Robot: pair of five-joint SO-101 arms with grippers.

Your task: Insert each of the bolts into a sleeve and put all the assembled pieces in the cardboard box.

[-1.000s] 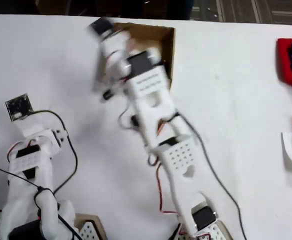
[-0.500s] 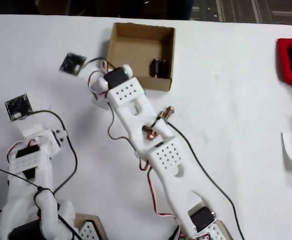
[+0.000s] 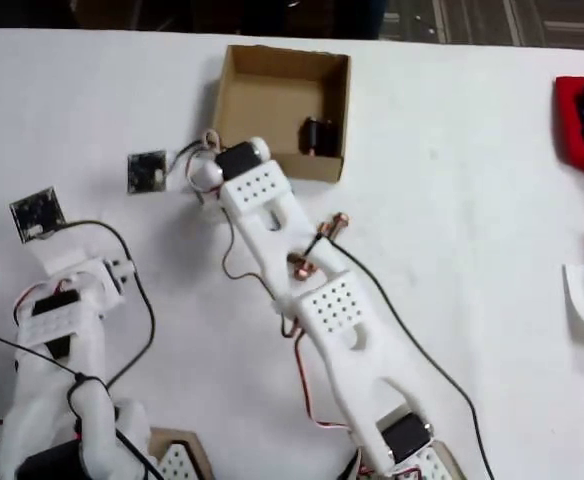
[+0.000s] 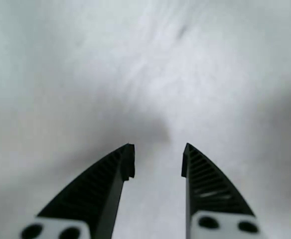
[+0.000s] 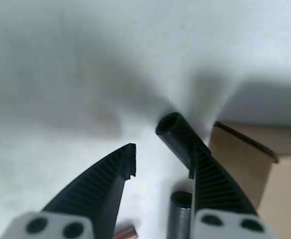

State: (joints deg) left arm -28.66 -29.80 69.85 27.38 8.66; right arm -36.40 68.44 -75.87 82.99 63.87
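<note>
Open bench ahead of left claw. Black sleeve and cardboard box crowd one side of right claw.

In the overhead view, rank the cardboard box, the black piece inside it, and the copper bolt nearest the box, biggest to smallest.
1. cardboard box
2. black piece
3. copper bolt, partly covered, so its place below the black piece is unsure.

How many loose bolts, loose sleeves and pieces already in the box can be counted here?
Loose copper bolts: 2
Black sleeves outside the cardboard box: 2
Black piece inside the box: 1
Total: 5
The bolt end in the right wrist view may be one of those two.
</note>
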